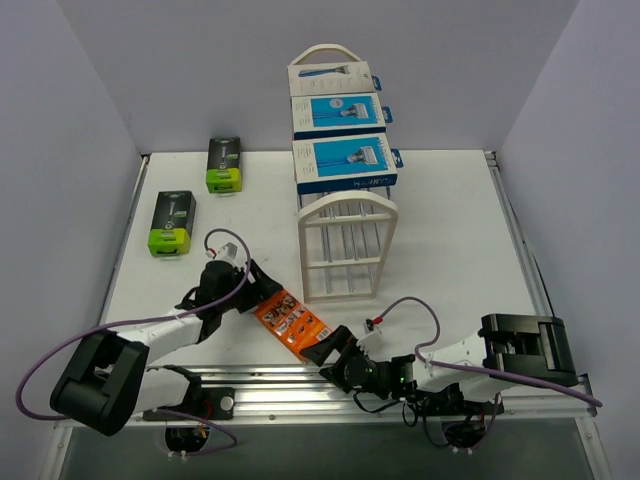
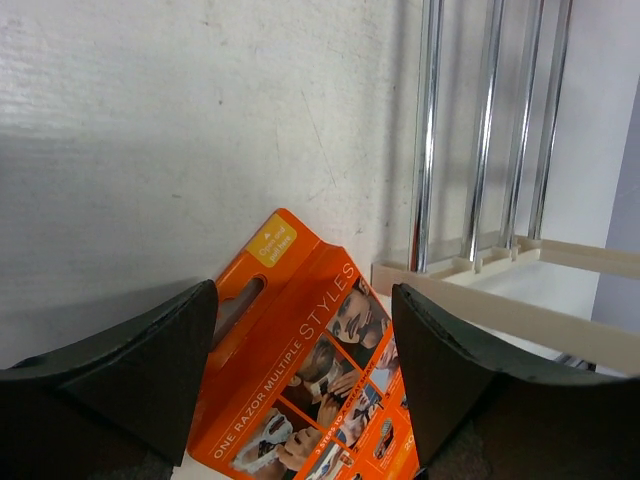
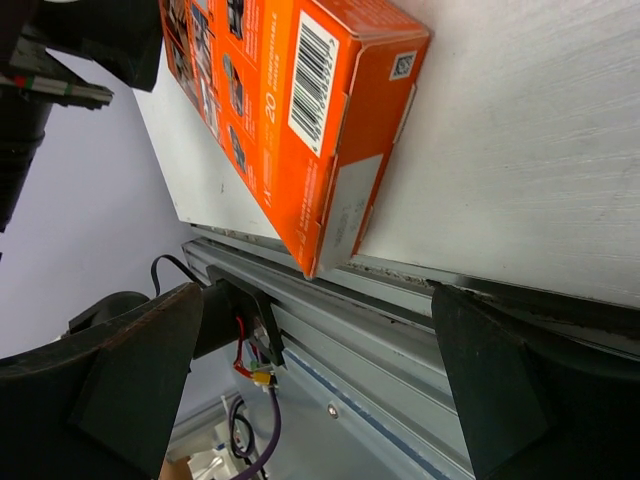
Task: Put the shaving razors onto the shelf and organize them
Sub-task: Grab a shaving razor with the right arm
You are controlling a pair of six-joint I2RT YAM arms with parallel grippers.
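Orange razor box point(image 1: 292, 322) lies on the table point(image 1: 450, 230), set on a diagonal near the front edge, down and to the left of the shelf point(image 1: 348, 250) and apart from it. My left claw point(image 1: 258, 290) is spread wide at the box's upper end; in the left wrist view the hang-tab end of the box point(image 2: 300, 380) sits between the two dark fingers point(image 2: 150, 370), and I cannot tell whether either finger touches it. The foot of the shelf point(image 2: 500, 300) shows just beyond that end. My right claw point(image 1: 330, 350) is also wide, at the box's lower end. In the right wrist view the barcode end point(image 3: 300, 100) is ahead of the fingertips point(image 3: 150, 350) and not between them, with one corner reaching the metal rail point(image 3: 400, 330) along the table's front edge. Nothing is gripped on either side. Three blue-and-white boxes point(image 1: 345, 165) are already on the shelf, in a row on the top tier, faces up. Two black-and-green boxes point(image 1: 172, 222) stand on the table at far left, well apart from the shelf.
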